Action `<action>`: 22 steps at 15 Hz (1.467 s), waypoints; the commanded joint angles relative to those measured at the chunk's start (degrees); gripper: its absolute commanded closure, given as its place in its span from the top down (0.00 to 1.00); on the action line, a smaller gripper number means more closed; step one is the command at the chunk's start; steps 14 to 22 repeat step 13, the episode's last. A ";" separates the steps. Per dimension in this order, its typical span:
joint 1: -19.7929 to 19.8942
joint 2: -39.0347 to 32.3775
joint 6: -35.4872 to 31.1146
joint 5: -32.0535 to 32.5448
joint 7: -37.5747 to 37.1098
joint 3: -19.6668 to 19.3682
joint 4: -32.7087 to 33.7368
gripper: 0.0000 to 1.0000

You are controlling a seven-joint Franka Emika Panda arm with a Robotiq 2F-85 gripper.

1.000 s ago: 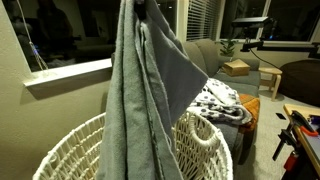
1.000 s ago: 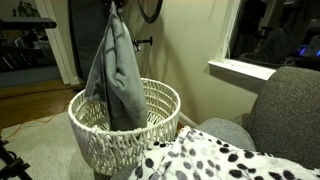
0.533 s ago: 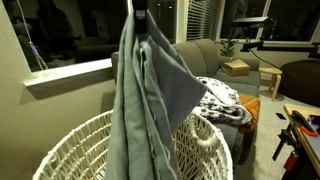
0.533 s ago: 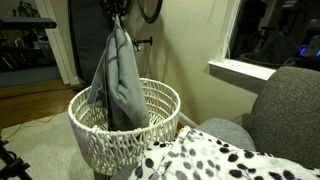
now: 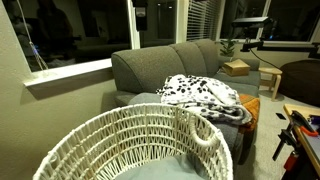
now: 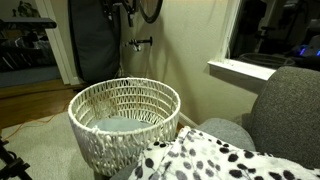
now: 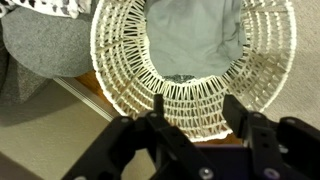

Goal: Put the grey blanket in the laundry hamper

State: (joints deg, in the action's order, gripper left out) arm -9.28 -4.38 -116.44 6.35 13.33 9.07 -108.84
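The grey blanket (image 7: 195,35) lies crumpled in the bottom of the laundry hamper (image 7: 120,70), a round white rope basket on the floor beside the sofa. In both exterior views the hamper (image 5: 120,125) (image 6: 125,88) shows, and a patch of the blanket (image 6: 122,124) is visible through its mouth. My gripper (image 7: 196,108) hangs high above the hamper's near rim, open, with nothing between its black fingers (image 7: 160,108). It only peeks in at the top edge of an exterior view (image 5: 138,12).
A black-and-white spotted blanket (image 5: 200,92) (image 6: 210,160) lies on the dark grey sofa (image 5: 160,62) next to the hamper. A window sill (image 6: 240,68) runs along the wall behind. A dark bag (image 6: 90,40) hangs by the wall. Wooden floor lies beyond the hamper.
The gripper opened and let go of the grey blanket. The blanket, which hung from it over the hamper, has dropped down inside.
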 commanded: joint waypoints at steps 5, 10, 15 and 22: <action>0.34 -0.04 0.20 0.13 -0.22 -0.14 0.20 0.95; 0.34 -0.04 0.20 0.15 -0.25 -0.14 0.20 0.96; 0.34 -0.04 0.20 0.15 -0.26 -0.15 0.20 0.96; 0.34 -0.04 0.20 0.15 -0.26 -0.15 0.20 0.96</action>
